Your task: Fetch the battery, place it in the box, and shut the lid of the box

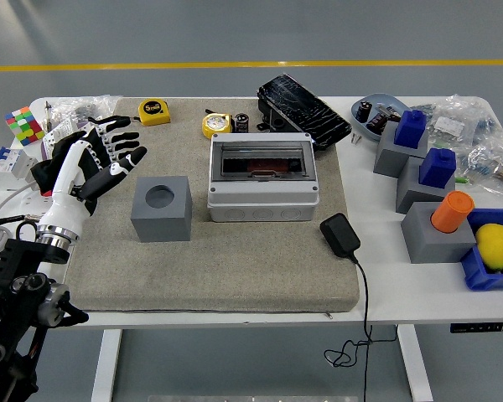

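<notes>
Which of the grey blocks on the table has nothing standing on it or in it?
The grey block with the round hole, on the mat just right of the left hand. The three grey blocks at the right carry blue pieces or an orange cylinder.
</notes>
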`<state>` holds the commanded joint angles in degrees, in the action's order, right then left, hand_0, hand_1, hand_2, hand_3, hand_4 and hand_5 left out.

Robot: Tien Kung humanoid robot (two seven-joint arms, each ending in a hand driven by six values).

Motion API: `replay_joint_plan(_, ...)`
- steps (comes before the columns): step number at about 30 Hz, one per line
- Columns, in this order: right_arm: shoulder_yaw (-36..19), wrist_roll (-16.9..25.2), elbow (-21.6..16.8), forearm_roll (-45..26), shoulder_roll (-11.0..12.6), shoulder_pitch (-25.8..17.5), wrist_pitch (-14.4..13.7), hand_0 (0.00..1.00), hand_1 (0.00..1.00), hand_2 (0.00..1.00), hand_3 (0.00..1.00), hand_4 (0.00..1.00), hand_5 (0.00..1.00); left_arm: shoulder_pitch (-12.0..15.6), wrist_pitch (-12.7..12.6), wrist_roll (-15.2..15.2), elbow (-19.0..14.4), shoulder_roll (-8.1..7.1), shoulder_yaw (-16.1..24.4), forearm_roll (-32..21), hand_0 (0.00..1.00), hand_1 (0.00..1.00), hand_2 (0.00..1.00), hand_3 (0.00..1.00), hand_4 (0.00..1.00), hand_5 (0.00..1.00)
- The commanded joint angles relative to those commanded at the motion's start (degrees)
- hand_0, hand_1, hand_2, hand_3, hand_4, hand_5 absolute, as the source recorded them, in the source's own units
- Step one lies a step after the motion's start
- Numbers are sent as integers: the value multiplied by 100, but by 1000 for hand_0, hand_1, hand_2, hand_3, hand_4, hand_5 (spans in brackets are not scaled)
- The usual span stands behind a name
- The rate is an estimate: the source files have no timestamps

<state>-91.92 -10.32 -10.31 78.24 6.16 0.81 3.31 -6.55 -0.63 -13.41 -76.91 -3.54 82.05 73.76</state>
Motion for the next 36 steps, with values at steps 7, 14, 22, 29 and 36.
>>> replay_joint_plan(7,15,-1,0,-1,8,5,4,742,709,718,710,998,550,-13,1,4,1,9,-6,-1,575,662,672,735,998,374)
replay_joint_plan(14,24,6,0,-28,15,14,2,742,709,718,712,998,550,-24,3,4,6,2,-7,-2,575,660,672,734,998,373)
replay_joint_plan(22,33,8,0,-34,8,5,3,743,710,718,711,998,550,-27,18,17,16,-13,-10,5,575,661,672,734,998,373)
replay_joint_plan(29,57,-8,0,-18,27,10,5,742,710,718,712,998,551,-37,1,-9,34,-24,-12,-1,575,661,672,727,998,373)
replay_joint_plan(36,87,2,0,-38,51,28,-7,742,709,718,712,998,551,-47,3,-7,41,-33,-4,10,573,661,674,726,998,373)
